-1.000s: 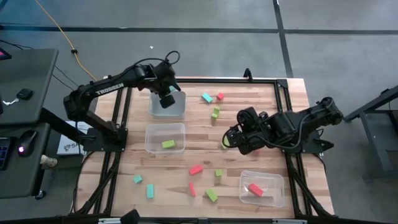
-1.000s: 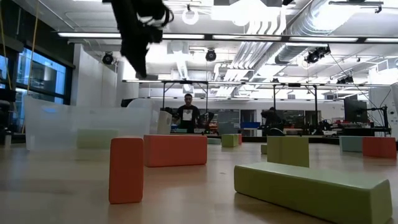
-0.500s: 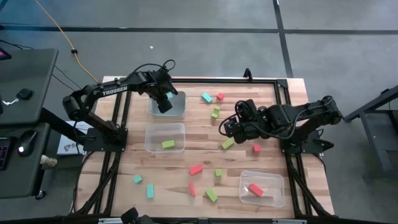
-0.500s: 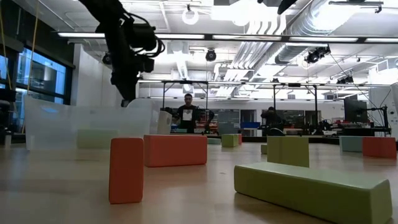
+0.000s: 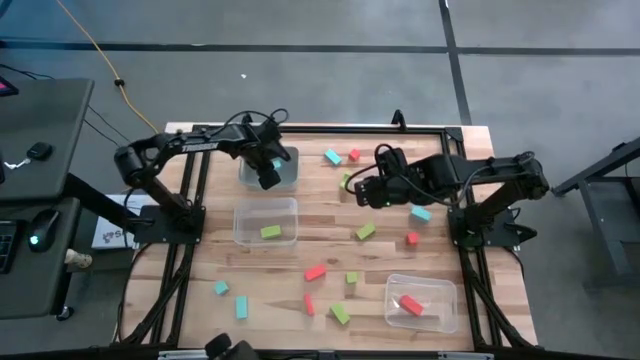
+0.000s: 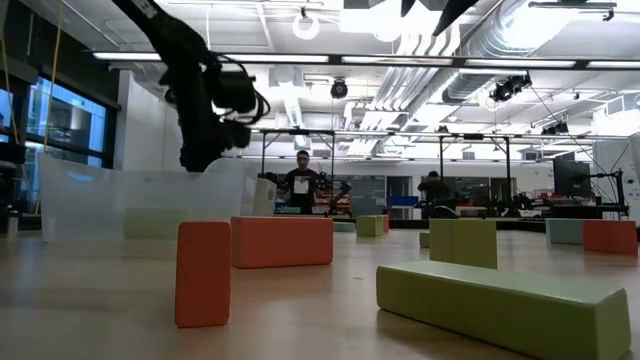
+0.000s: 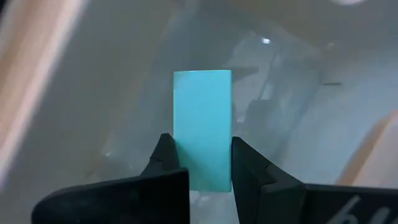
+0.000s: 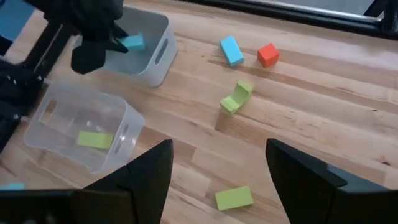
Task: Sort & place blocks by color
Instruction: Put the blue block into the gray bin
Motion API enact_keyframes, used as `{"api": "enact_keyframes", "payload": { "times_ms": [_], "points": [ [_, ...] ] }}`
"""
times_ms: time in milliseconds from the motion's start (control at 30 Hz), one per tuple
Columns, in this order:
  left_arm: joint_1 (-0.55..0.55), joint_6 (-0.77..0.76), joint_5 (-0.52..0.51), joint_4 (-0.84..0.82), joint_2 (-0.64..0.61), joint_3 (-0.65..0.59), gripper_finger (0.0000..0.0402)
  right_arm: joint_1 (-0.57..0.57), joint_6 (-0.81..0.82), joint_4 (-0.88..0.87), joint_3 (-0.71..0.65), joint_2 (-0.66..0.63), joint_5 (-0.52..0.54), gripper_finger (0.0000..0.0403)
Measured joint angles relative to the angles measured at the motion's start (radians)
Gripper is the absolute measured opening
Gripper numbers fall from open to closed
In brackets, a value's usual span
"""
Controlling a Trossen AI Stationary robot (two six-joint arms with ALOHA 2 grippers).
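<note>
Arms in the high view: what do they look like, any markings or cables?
Both arms are dark, jointed and slim. The left arm carries white lettering along its link, and thin black cables loop near its wrist. The right arm has black cables too. The right gripper has two broad, dark fingers.

grey floor (image 5: 300, 70), ceiling light strips (image 6: 330, 60), exposed ducts (image 6: 450, 40), windows (image 6: 70, 120)

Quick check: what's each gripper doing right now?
Left gripper: shut on a cyan block, over the far bin.
Right gripper: open, holding nothing, above the table near the green blocks.
</note>
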Motion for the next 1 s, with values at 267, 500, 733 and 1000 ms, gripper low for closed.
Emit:
{"api": "enact_keyframes", "payload": {
  "times_ms": [267,500,733,1000],
  "points": [
    [0.0,0.016,0.003,0.012,0.097,0.0,0.0032,-0.028,-0.007,-0.001,0.0,0.0,-0.007,0.0248],
    [0.0,0.019,0.003,0.026,0.107,0.0,0.0032,-0.031,-0.003,-0.001,0.0,0.0,-0.005,0.0248],
    [-0.001,0.018,-0.003,0.026,0.107,0.0,0.005,-0.031,-0.002,-0.001,0.0,0.0,-0.01,0.0248],
    [-0.001,0.018,-0.005,0.022,0.108,0.0,0.0127,-0.031,-0.001,-0.019,0.0,0.0,-0.131,0.0248]
  ]
}}
